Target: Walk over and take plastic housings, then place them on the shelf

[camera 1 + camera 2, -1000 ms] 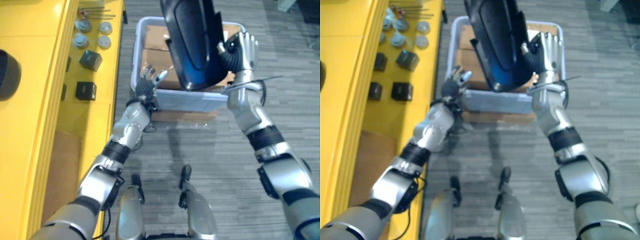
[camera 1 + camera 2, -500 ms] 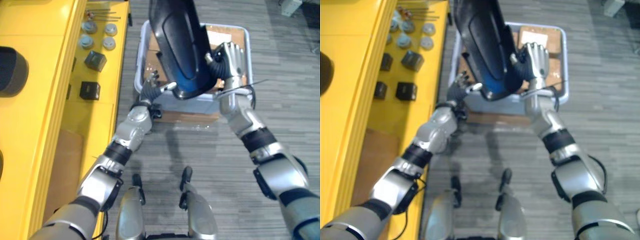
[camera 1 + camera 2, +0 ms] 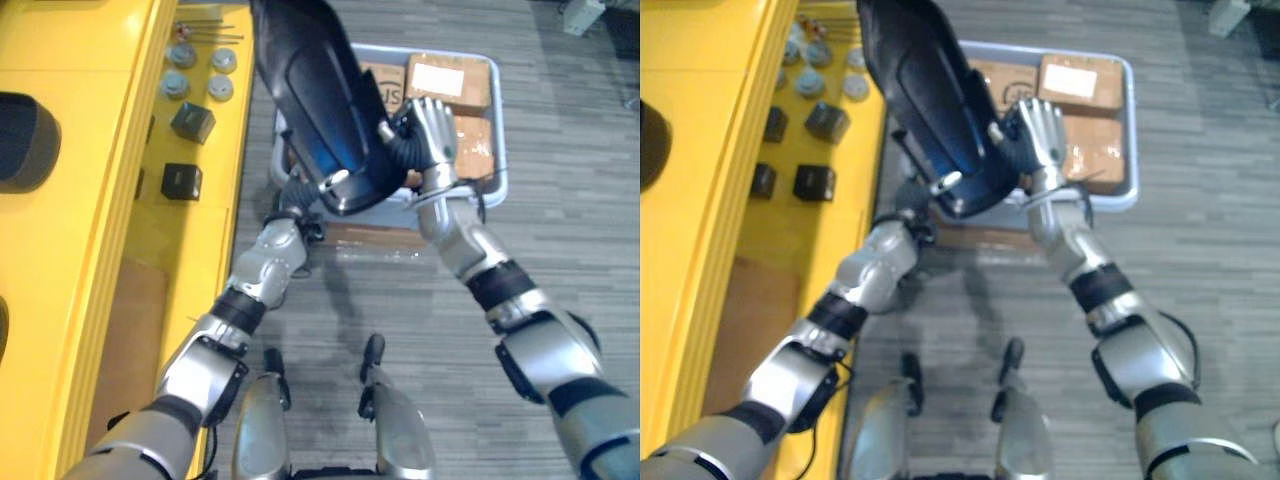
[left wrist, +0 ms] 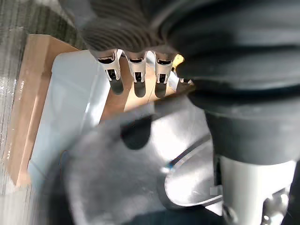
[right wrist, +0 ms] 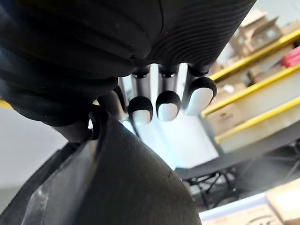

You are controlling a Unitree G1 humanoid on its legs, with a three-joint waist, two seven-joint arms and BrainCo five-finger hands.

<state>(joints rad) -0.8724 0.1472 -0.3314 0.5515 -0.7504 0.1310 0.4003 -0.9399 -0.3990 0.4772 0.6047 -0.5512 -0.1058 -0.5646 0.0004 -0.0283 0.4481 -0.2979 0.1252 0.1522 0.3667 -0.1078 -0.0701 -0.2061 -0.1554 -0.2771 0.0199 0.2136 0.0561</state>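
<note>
Below, grey carpet [image 3: 570,235] beside yellow shelf [image 3: 90,250]

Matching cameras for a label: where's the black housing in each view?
Left eye view: black housing upper centre, over the bin.
Right eye view: upper centre-left.
Left wrist view: glossy dark surface past the left hand.
Right wrist view: dark surface past the right hand.
Shared landmark: the bin, in both eye views and left wrist view.

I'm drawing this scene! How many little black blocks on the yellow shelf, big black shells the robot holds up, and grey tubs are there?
Little black blocks: 4
Big black shell: 1
Grey tub: 1
Total: 6
</note>
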